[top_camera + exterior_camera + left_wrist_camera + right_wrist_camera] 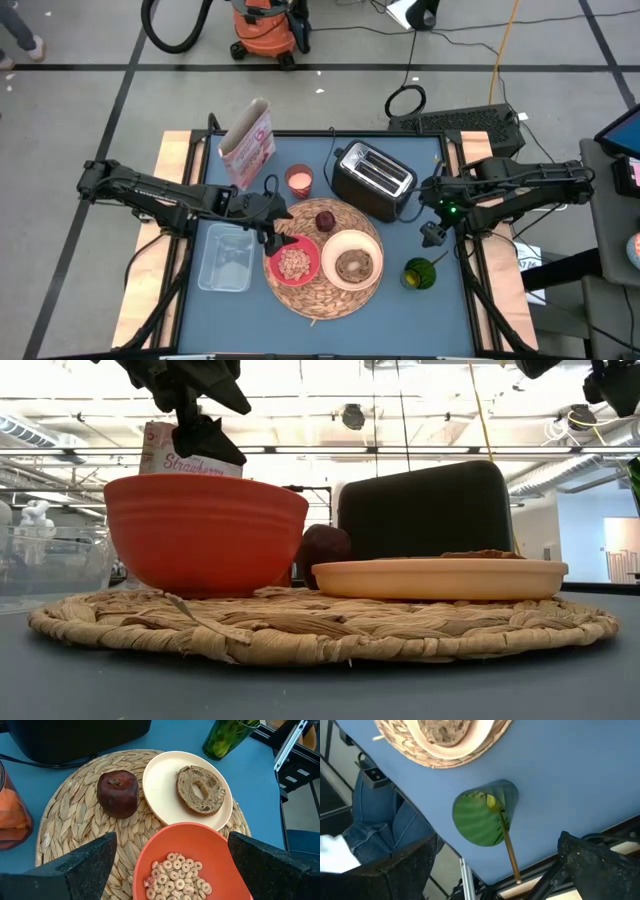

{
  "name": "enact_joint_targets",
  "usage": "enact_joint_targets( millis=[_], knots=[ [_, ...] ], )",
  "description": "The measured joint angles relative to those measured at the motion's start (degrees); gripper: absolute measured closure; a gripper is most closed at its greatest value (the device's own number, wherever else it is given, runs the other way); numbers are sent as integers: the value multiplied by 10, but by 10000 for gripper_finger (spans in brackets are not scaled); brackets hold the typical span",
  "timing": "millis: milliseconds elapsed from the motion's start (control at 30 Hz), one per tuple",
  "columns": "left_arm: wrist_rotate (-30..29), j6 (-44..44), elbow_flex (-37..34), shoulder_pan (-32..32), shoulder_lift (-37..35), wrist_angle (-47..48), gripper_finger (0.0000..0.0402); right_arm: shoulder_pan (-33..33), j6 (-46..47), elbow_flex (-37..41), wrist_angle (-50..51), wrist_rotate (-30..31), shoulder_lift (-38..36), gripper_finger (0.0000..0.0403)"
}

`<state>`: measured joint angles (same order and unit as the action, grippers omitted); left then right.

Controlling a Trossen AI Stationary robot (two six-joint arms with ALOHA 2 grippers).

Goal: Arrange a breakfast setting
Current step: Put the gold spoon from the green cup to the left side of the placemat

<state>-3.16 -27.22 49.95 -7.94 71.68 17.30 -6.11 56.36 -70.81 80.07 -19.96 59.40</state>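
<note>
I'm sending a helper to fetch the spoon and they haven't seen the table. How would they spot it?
Find the round woven mat in the table's middle. Beside it, toward the right arm's side, a green cup stands on the blue tabletop. The slim gold spoon stands in that cup, handle sticking out, the only cutlery around.

We record a lab or workshop bay: taped concrete floor, orange shop vacuum, loose cables, keyboard far right, exposed ceiling ducts.
</note>
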Motion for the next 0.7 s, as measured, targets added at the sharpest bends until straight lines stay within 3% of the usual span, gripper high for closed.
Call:
enact_joint_targets(
  millis=[133, 467, 700],
  knots=[
    [0, 0, 0, 0, 0, 0, 16, 0, 0, 0, 0, -29, 1, 5],
    [0, 0, 0, 0, 0, 0, 16, -39, 30, 36, -5, -30, 4, 5],
    [0, 0, 0, 0, 0, 0, 16, -53, 30, 104, -36, -104, 4, 5]
  ],
)
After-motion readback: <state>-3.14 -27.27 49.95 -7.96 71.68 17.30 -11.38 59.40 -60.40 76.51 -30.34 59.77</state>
